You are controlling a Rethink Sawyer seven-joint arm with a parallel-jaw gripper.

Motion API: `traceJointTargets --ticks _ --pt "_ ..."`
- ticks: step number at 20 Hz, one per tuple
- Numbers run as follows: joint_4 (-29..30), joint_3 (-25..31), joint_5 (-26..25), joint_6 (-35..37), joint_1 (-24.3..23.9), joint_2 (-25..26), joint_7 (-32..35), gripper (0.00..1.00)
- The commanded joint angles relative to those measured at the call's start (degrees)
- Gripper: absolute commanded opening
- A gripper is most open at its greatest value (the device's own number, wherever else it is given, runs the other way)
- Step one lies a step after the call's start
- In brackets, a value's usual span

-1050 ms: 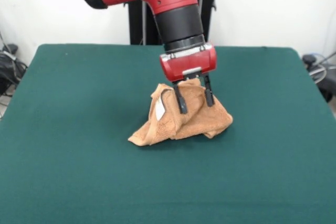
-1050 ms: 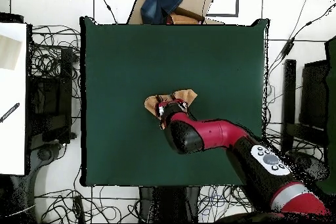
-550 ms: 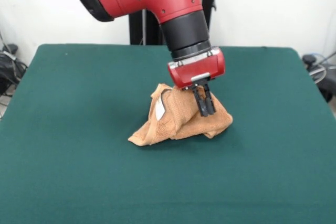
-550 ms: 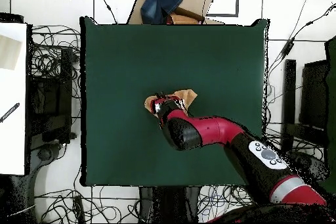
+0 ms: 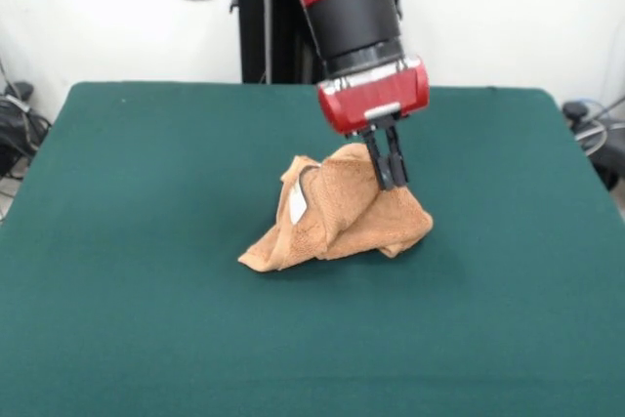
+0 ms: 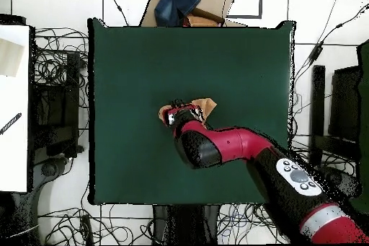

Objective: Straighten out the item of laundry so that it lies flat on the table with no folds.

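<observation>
The item of laundry, an orange-tan towel with a small white label, sits bunched in a crumpled mound near the middle of the dark green table. My gripper comes down from above onto the mound's right side. Its black fingers are pressed together, with no cloth between them, and the cloth rises in a peak beside them. In the overhead view the red arm covers most of the towel, leaving only its edges showing on the table.
A cardboard box with blue cloth lies just past one table edge in the overhead view. A white surface and tangled cables border another side. A black stand rises behind the table.
The fingers went from spread over the towel's top to shut. The gripper then shifted right and rose a little, leaving the cloth as it was.
</observation>
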Motion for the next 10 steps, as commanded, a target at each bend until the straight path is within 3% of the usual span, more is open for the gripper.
traceJointTargets --ticks 1,6,10 --pt "5.36 5.07 4.95 12.14 -0.68 -10.14 4.45 0.0" --pt "3.82 11.71 5.59 12.31 -5.83 -5.64 2.55 0.0" --pt "2.8 12.31 5.22 13.39 -6.02 -5.35 1.64 0.0"
